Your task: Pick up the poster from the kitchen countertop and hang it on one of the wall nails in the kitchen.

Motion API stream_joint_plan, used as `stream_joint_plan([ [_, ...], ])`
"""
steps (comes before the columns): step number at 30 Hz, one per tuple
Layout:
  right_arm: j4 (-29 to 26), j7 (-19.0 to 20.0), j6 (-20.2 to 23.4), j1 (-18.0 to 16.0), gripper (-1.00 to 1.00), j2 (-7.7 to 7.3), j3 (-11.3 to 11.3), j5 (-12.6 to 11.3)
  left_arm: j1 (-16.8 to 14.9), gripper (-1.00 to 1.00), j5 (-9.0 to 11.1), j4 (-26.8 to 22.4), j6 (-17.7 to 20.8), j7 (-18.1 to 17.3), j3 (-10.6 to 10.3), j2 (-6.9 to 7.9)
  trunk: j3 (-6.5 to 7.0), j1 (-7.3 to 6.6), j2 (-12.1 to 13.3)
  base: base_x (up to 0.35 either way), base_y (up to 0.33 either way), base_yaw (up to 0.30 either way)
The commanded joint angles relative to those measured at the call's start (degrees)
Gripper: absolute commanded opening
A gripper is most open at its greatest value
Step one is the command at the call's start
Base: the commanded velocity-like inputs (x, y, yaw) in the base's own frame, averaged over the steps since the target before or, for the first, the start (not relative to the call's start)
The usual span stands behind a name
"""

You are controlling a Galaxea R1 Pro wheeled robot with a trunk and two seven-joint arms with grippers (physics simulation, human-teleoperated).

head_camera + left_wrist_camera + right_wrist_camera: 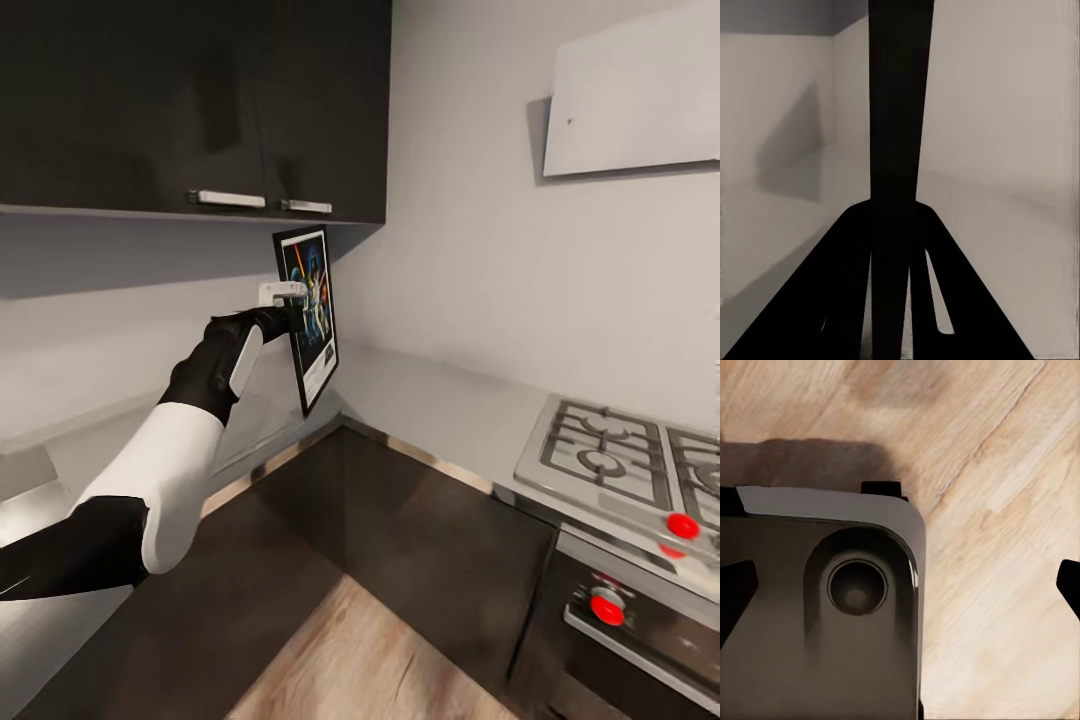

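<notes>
The poster [312, 312] stands upright in the corner under the dark wall cabinets, lifted above the pale grey countertop [440, 405]. My left gripper [287, 300] is shut on its left edge, arm stretched out from the lower left. In the left wrist view the poster [900, 97] shows edge-on as a black strip clamped between the dark fingers [847, 285]. A tiny dark dot like a nail [570, 122] sits high on the right. My right gripper [904, 592] hangs open over wooden floor, with fingertips [1069, 585] at the picture's sides.
A steel gas hob [620, 455] with red knobs [683, 525] sits at the right, an oven front below it. A white hood panel [645, 90] hangs above. Dark upper cabinets [200, 100] overhang the corner. A grey robot part [825, 615] lies under the right gripper.
</notes>
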Motion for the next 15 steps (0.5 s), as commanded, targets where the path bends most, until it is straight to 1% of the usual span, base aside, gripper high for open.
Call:
stream_joint_plan([
  [1, 0.20, 0.00, -0.40, -0.10, 1.00, -0.01, 0.04, 0.05, -0.04, -1.00, 0.06, -0.08, 0.32, -0.09, 0.14, -0.03, -0.06, -0.04, -0.04, -0.341, 0.000, 0.000],
  [11, 0.06, 0.00, -0.46, -0.12, 1.00, -0.10, -0.05, 0.02, -0.04, -1.00, 0.13, 0.00, 0.33, -0.09, 0.13, -0.11, -0.06, -0.04, -0.04, -0.341, 0.000, 0.000],
  [12, -0.03, -0.05, -0.48, -0.15, 1.00, -0.48, -0.16, -0.03, -0.04, -1.00, 0.13, 0.05, 0.33, -0.09, 0.13, -0.12, -0.06, -0.04, -0.04, -0.341, 0.000, 0.000],
  [15, -0.76, -0.07, -0.48, -0.17, 1.00, -0.78, -0.22, -0.11, -0.04, -1.00, 0.13, 0.05, 0.33, -0.10, 0.14, -0.12, -0.06, -0.04, -0.04, -0.340, 0.000, 0.000],
])
